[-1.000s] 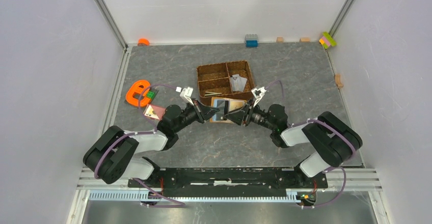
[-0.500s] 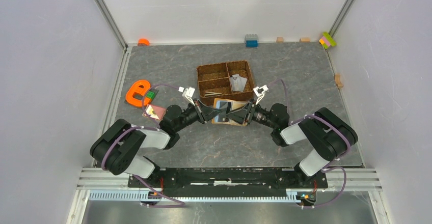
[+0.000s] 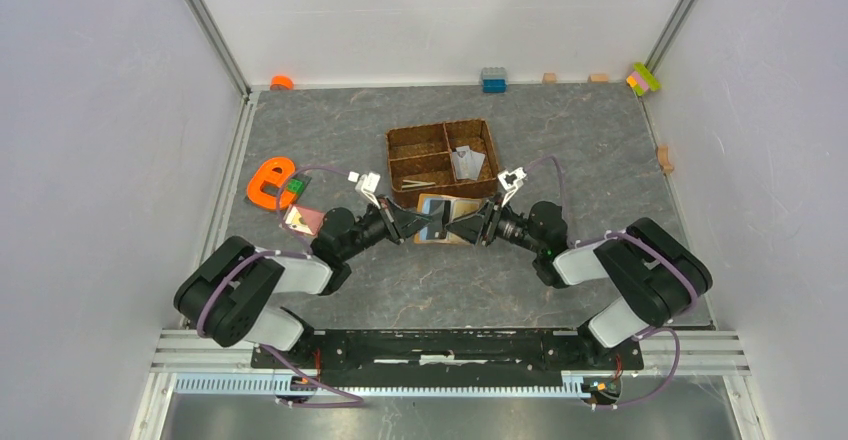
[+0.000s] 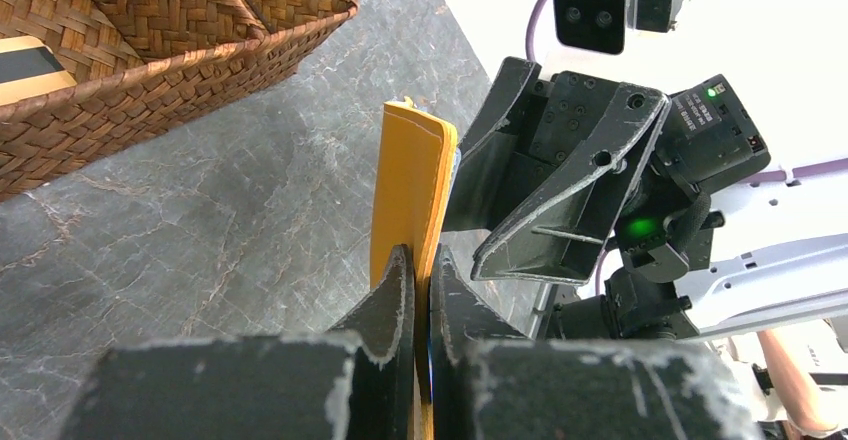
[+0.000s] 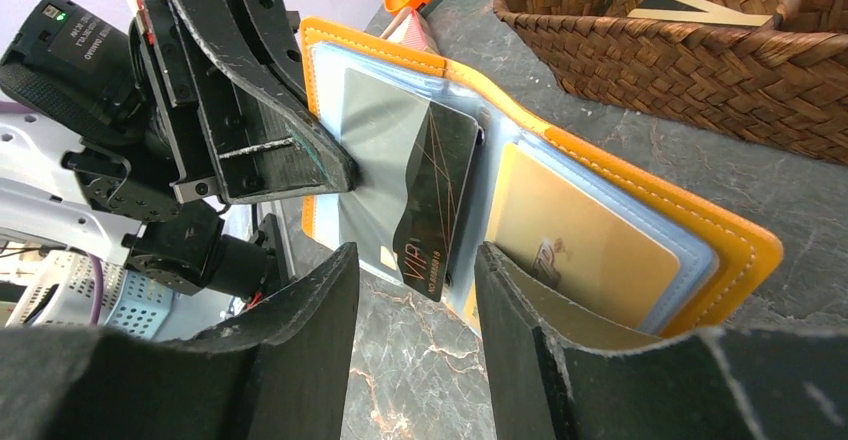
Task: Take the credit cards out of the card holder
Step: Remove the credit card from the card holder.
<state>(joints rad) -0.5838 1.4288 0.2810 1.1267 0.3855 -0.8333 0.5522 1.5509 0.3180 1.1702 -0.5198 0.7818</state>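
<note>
Left hand (image 4: pixel 420 265) clamps the card holder (image 4: pixel 410 185); right hand (image 5: pixel 415 260) is right beside it, jaws part open.

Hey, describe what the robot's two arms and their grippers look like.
The left arm and right arm have bulky black joints, white link shells and looping purple cables. The left gripper and right gripper have black wedge-shaped fingers with scuffed pale edges; a white camera and a green light sit behind them.
</note>
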